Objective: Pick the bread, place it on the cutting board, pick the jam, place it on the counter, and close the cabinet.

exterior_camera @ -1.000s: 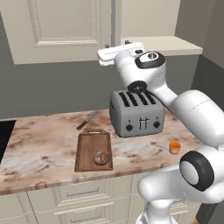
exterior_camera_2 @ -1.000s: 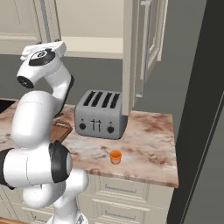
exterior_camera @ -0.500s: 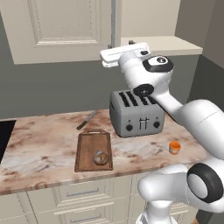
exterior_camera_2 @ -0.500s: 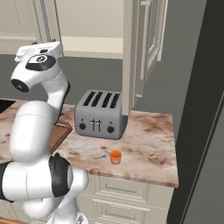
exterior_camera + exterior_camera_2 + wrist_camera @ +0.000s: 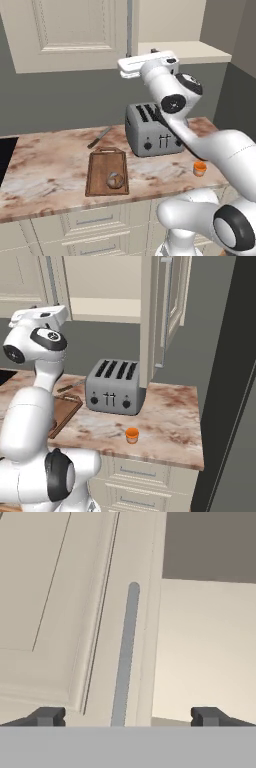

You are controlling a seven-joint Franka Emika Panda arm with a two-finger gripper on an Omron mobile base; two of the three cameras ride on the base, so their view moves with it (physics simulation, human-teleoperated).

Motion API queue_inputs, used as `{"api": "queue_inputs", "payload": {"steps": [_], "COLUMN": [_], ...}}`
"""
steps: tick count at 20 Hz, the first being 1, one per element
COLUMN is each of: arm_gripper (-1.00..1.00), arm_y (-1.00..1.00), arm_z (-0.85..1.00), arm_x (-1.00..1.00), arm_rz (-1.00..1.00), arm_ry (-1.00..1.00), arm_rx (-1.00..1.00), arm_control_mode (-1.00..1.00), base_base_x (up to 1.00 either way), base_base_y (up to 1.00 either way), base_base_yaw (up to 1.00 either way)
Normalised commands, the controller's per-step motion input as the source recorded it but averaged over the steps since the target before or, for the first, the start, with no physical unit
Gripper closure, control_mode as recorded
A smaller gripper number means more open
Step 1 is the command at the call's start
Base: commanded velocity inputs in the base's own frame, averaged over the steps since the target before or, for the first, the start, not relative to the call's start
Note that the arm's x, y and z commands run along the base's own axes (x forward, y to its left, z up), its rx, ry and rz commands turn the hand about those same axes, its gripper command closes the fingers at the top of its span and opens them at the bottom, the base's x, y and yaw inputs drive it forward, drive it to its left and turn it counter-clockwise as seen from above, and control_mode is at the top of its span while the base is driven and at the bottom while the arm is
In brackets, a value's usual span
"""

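Facing unlabelled cabinet (image 5: 60, 612), claw (image 5: 125, 714) spread

Left base view: behind-left, looking down over toaster (image 5: 152, 129) | Right base view: behind-right, same toaster (image 5: 114, 387) | Hand view: close on cabinet handle (image 5: 125, 657)

The counter (image 5: 60, 175) carries cutting board (image 5: 106, 172), toaster (image 5: 150, 130), jam (image 5: 200, 168), knife (image 5: 99, 137).
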Motion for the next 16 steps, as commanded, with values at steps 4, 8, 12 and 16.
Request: {"api": "queue_inputs", "payload": {"steps": [4,8,12,16], "arm_gripper": [-1.00,-1.00,-1.00,-1.00], "arm_y": [-0.02,-0.07,-0.04,-0.08], "arm_z": [0.40,0.41,0.42,0.36], "arm_x": [-0.59,-0.63,-0.58,-0.65], "arm_rz": [-0.02,-0.02,-0.02,-0.01], "arm_ry": [0.15,0.15,0.18,0.16], "arm_rx": [0.00,0.00,0.00,0.00], "arm_control_mode": [-1.00,-1.00,-1.00,-1.00], "base_base_x": [0.00,0.00,0.00,0.00], "base_base_y": [0.00,0.00,0.00,0.00], "base_base_yaw": [0.00,0.00,0.00,0.00]}}
